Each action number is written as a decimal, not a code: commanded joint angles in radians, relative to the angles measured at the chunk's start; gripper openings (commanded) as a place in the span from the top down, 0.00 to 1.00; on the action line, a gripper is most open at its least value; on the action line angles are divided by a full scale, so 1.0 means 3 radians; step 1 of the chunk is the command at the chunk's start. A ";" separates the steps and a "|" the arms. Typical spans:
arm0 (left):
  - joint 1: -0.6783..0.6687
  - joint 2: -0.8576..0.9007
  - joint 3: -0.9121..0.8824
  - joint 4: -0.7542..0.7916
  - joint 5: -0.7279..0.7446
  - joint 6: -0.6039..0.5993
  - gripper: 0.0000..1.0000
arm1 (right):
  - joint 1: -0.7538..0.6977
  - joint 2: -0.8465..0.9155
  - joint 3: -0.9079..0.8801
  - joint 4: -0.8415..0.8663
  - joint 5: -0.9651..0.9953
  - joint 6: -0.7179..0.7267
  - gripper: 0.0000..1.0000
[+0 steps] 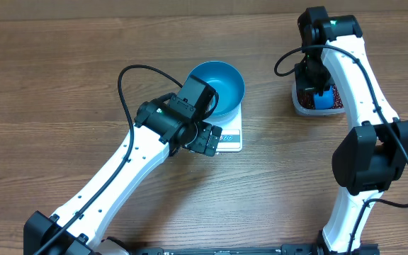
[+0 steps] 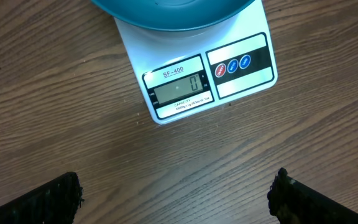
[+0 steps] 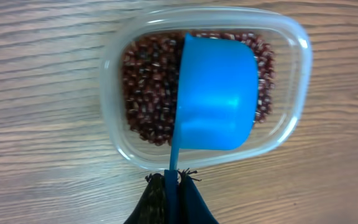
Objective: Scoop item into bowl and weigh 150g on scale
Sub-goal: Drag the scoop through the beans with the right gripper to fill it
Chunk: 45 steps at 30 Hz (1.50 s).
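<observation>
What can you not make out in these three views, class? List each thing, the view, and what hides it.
- Overhead: the scale display, partly under the left gripper and too small to read.
- Left wrist: most of the bowl, cut off by the top edge.
- Right wrist: beans beneath the scoop; the right gripper, cut off by the bottom edge.
- Overhead: the tub, largely behind the right arm.

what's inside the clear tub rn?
Red-brown beans lie in the tub, with the blue scoop over them, its handle pinched in the right gripper. Whatever is beneath the scoop is covered.
</observation>
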 commanded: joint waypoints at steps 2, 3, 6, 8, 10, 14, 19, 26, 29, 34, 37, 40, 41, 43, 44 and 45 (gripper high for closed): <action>0.0014 -0.0081 0.0019 0.0004 0.0025 -0.0008 0.00 | -0.0017 -0.0022 0.0103 0.0075 -0.0528 -0.0178 0.96; 0.0014 -0.0081 0.0019 0.0004 0.0025 -0.0009 0.00 | -0.0017 -0.0022 0.0103 0.0080 -0.0584 -0.0205 0.96; 0.0014 -0.0081 0.0019 0.0004 0.0025 -0.0008 0.00 | -0.0017 -0.0022 0.0103 0.0079 -0.0679 -0.0323 0.96; 0.0014 -0.0081 0.0019 0.0004 0.0025 -0.0009 0.01 | -0.0020 -0.0022 0.0103 0.0080 -0.0679 -0.0347 0.96; 0.0014 -0.0081 0.0019 0.0004 0.0025 -0.0008 0.01 | -0.0033 -0.0022 0.0103 0.0080 -0.0680 -0.0354 0.96; 0.0014 -0.0081 0.0019 0.0004 0.0025 -0.0008 0.01 | -0.0102 -0.0022 0.0103 0.0092 -0.0732 -0.0411 0.96; 0.0014 -0.0081 0.0019 0.0004 0.0025 -0.0009 0.01 | -0.0329 -0.0022 0.0103 0.0092 -0.1241 -0.0657 0.96; 0.0014 -0.0081 0.0019 0.0004 0.0024 -0.0009 0.01 | -0.0579 -0.0022 0.0103 0.0095 -0.1680 -0.0865 0.96; 0.0014 -0.0081 0.0019 0.0004 0.0025 -0.0009 0.01 | -0.0664 -0.0022 0.0103 0.0081 -0.1837 -0.0992 0.96; 0.0014 -0.0081 0.0019 0.0004 0.0025 -0.0009 0.00 | -0.0787 -0.0022 0.0103 0.0075 -0.2003 -0.1102 0.96; 0.0014 -0.0081 0.0019 0.0004 0.0025 -0.0009 0.00 | -0.0846 -0.0022 0.0103 0.0076 -0.2018 -0.1111 0.96; 0.0014 -0.0081 0.0019 0.0004 0.0025 -0.0009 0.00 | -0.0913 -0.0022 0.0103 0.0079 -0.2063 -0.1113 0.96; 0.0014 -0.0081 0.0019 0.0004 0.0025 -0.0009 0.00 | -0.0930 -0.0022 0.0103 0.0080 -0.2063 -0.1111 0.96; 0.0014 -0.0081 0.0019 0.0004 0.0025 -0.0009 0.01 | -0.0968 -0.0022 0.0100 0.0081 -0.2063 -0.1113 0.96; 0.0014 -0.0081 0.0019 0.0004 0.0025 -0.0009 0.00 | -0.0985 -0.0022 0.0089 0.0092 -0.2063 -0.1113 0.96; 0.0014 -0.0081 0.0019 0.0004 0.0025 -0.0009 0.00 | -0.1001 -0.0022 0.0065 0.0108 -0.2063 -0.1113 0.96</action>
